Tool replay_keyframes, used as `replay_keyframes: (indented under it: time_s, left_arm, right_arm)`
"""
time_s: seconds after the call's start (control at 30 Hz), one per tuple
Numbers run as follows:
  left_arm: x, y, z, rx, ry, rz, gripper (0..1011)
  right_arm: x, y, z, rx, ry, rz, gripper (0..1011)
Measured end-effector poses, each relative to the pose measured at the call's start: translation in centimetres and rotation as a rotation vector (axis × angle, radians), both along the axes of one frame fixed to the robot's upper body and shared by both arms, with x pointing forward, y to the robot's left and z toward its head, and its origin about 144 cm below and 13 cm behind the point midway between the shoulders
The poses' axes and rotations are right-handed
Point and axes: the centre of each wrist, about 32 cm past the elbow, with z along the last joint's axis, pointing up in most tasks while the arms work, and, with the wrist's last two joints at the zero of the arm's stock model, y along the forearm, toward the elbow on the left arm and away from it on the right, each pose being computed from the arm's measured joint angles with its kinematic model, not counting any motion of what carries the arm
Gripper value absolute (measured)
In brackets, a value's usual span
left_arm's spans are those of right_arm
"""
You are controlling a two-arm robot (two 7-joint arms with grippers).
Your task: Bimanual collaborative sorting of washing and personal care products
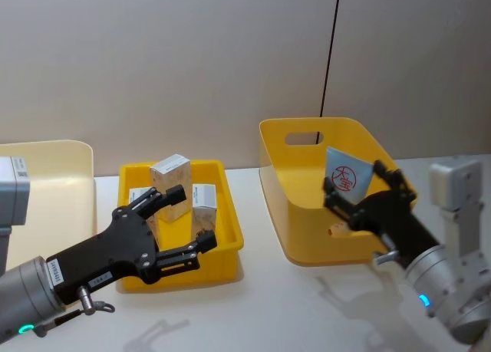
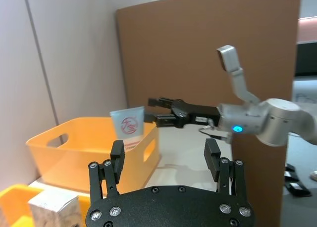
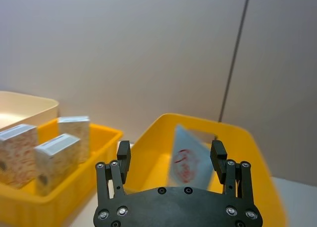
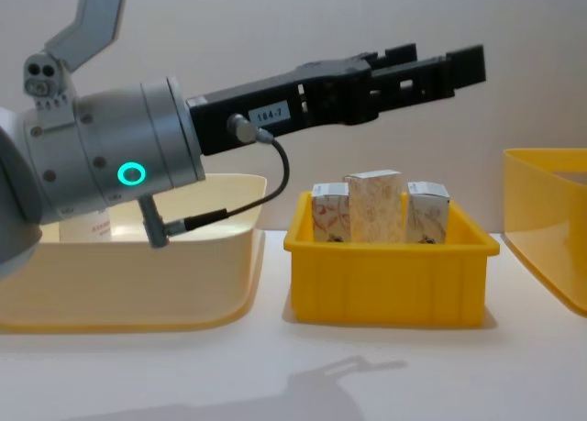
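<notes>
Three small white cartons (image 4: 374,205) with a reddish pattern stand upright in the small yellow tray (image 4: 390,274). My left gripper (image 1: 193,216) hovers open just above them, holding nothing; its fingers (image 2: 118,155) spread wide in the left wrist view. A pale-blue tube (image 1: 343,170) with a red circular logo leans inside the large yellow bin (image 1: 307,237). At that bin's near right rim my right gripper (image 1: 357,185) is open, close to the tube, with nothing clamped. In the right wrist view the tube (image 3: 185,160) lies beyond the spread fingers (image 3: 217,153).
A cream bin (image 1: 46,183) sits at the far left beside the small tray; a pale item with red print (image 4: 92,227) shows inside it. The white tabletop (image 1: 307,306) lies bare in front of the bins. A wall stands close behind.
</notes>
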Motion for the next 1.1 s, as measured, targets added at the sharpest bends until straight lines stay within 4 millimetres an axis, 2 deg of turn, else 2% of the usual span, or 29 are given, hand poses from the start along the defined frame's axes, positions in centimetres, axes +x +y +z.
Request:
replay_keyframes:
  time_s: [0.17, 0.3, 0.53, 1.1]
  left_arm:
    - [-0.4, 0.1, -0.3, 0.018, 0.010, 0.058, 1003]
    - [-0.8, 0.2, -0.7, 0.037, 0.019, 0.120, 1003]
    - [-1.4, 0.3, -1.1, 0.061, 0.028, 0.203, 1003]
    - [-3.1, 0.6, -2.2, 0.125, 0.037, 0.438, 1003]
  right_arm:
    - [-0.1, 2.3, -1.2, 0.024, 0.037, 0.040, 1001]
    - [-0.4, 4.9, -2.3, 0.049, 0.075, 0.087, 1001]
    - [-0.7, 7.4, -3.2, 0.073, 0.108, 0.132, 1001]
    - [-0.8, 8.0, -3.4, 0.078, 0.116, 0.143, 1001]
